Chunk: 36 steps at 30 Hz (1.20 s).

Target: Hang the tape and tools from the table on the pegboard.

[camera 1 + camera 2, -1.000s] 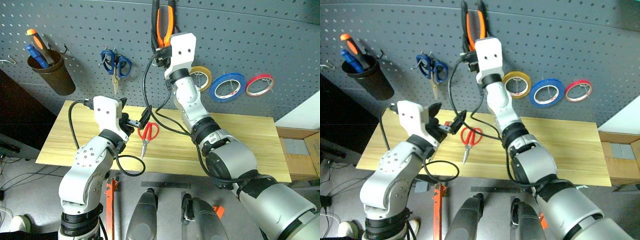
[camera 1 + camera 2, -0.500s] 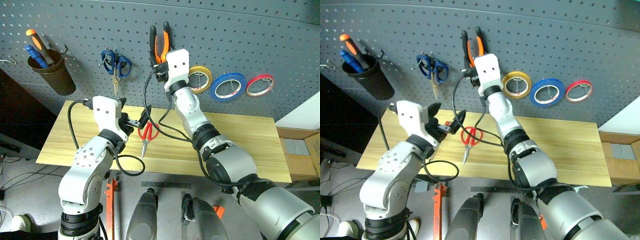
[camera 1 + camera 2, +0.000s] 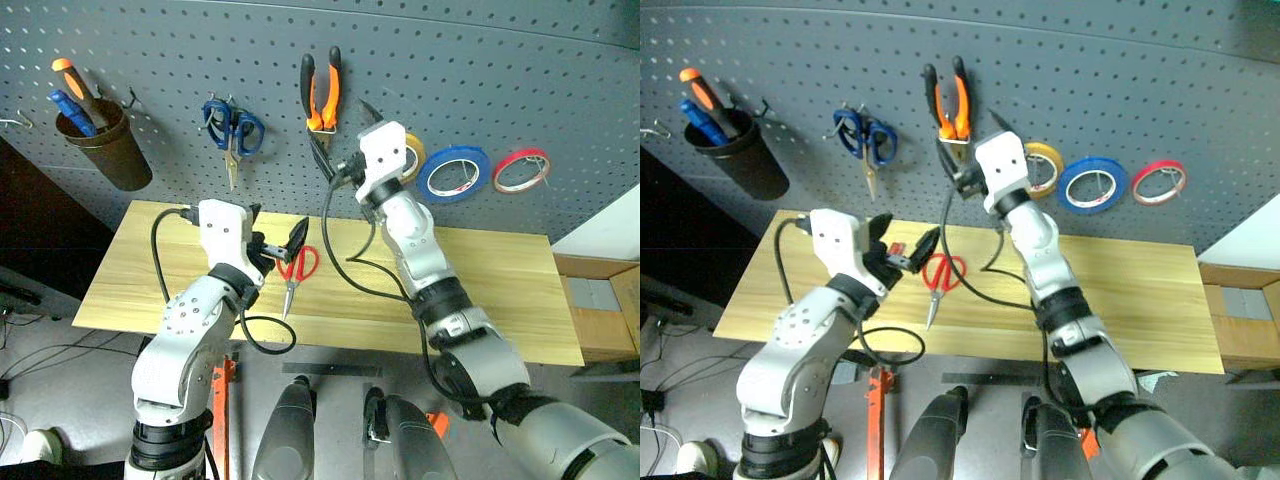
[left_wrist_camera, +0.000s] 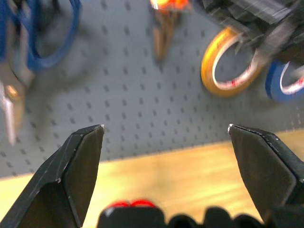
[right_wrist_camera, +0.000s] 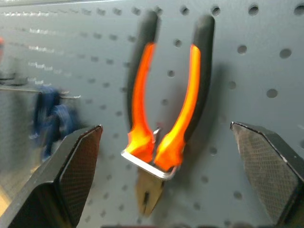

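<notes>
The orange-and-black-handled pliers (image 5: 164, 118) are seen hung on the dark grey perforated pegboard (image 3: 480, 60), with both grippers spread wide and empty.

Table (image 3: 500, 290) right half lies bare; red scissors (image 3: 293, 270) sit under the left gripper (image 3: 275, 240). Pegboard (image 3: 520, 80) upper right has room.

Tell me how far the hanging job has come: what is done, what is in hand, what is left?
Done: the blue tape and the pliers hang on the pegboard. In hand: nothing; the right hand is open just below the pliers, and the left hand is open above the table. Left: the red scissors lie on the table. I cannot see a red screwdriver.
</notes>
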{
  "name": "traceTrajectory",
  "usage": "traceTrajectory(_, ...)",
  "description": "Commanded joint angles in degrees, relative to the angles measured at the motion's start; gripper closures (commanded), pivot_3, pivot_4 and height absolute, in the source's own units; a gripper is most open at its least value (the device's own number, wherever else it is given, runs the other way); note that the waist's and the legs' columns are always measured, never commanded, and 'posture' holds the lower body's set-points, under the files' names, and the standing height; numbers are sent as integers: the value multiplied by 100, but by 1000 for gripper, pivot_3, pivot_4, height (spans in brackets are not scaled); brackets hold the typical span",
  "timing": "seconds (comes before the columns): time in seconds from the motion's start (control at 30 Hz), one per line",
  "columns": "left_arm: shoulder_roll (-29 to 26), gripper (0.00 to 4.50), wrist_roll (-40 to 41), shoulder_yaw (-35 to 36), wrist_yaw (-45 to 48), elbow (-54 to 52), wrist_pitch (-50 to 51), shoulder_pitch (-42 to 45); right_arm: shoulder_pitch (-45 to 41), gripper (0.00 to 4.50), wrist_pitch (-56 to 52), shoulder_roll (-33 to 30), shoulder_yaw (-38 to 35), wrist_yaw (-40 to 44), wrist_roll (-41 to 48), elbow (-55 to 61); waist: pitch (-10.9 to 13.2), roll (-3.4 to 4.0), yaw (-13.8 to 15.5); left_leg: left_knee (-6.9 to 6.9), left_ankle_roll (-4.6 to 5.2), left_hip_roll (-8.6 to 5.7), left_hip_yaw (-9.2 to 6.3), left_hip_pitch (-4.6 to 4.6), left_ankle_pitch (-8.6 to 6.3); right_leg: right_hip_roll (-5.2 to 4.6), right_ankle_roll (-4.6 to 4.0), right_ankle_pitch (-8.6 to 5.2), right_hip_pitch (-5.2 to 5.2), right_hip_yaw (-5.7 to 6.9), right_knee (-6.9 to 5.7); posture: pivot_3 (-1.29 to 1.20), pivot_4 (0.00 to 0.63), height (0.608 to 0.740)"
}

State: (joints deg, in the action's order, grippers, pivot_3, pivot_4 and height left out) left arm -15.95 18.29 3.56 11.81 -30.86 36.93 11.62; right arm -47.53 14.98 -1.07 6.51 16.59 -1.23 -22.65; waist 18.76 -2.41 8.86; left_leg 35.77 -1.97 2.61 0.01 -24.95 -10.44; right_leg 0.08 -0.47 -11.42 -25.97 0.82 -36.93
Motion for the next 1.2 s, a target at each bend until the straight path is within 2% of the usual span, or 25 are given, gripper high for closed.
traceTrajectory(0.03, -102, 0, -376, -172, -144, 75, -46, -225, 850, 13, -958, -406, 512, 984, 427, 1902, 4, 7, -12, 1, 0, 0, 1, 1, 0, 0, -1, -1, 0, -1, -2, 256, 312, 740)
traceTrajectory(0.13, -146, 0, -638, -332, -307, 495, 319, -276, 1789, 13, -2045, -990, 1015, 1773, 795, 3134, 9, 16, -76, 3, 0, -1, 3, 1, 0, -1, 0, -1, -1, -4, -3, 219, 325, 740)
traceTrajectory(0.23, -76, 0, -850, -437, -444, 1050, 386, -307, 2597, 13, -2593, -1517, 1191, 2150, 967, 3828, 14, 23, -154, 8, 0, 2, 8, 6, 0, -2, -14, -10, 2, -5, -4, 181, 340, 740)
traceTrajectory(0.43, -44, 0, -1204, -652, -515, 1979, 464, -240, 3846, 13, -2628, -2412, 1294, 2851, 1181, 4509, 29, 35, -312, 7, -1, 3, 12, 6, -1, -5, -34, -23, -2, -5, -1, 135, 372, 740)
traceTrajectory(0.57, -78, 0, -1469, -789, -563, 2328, 565, -167, 4093, 13, -2554, -2571, 1247, 2948, 1195, 4629, 41, 35, -467, 6, -1, 3, 12, 6, -2, -5, -34, -25, -4, -6, 0, 118, 384, 740)
traceTrajectory(0.8, -130, 0, -1690, -913, -515, 2626, 716, -117, 3815, 13, -2626, -2432, 1201, 2916, 1236, 4535, 99, 33, -616, 3, -1, 4, 13, 5, -2, -5, -34, -25, -11, -7, -1, 92, 395, 740)
traceTrajectory(0.9, -133, 566, -1780, -888, -601, 2565, 822, -133, 3703, 0, -2575, -2430, 1117, 2934, 1251, 4397, 120, 38, -621, 2, -2, 3, 15, 5, -2, -6, -33, -25, -12, -11, 0, 94, 393, 740)
traceTrajectory(1.2, -114, 3628, -1794, -684, -597, 2586, 835, -201, 3554, 0, -2548, -2369, 1102, 2884, 1174, 4273, 130, 38, -660, -2, -6, 3, 16, 5, -7, -7, -31, -27, -13, -11, 4, 97, 382, 740)
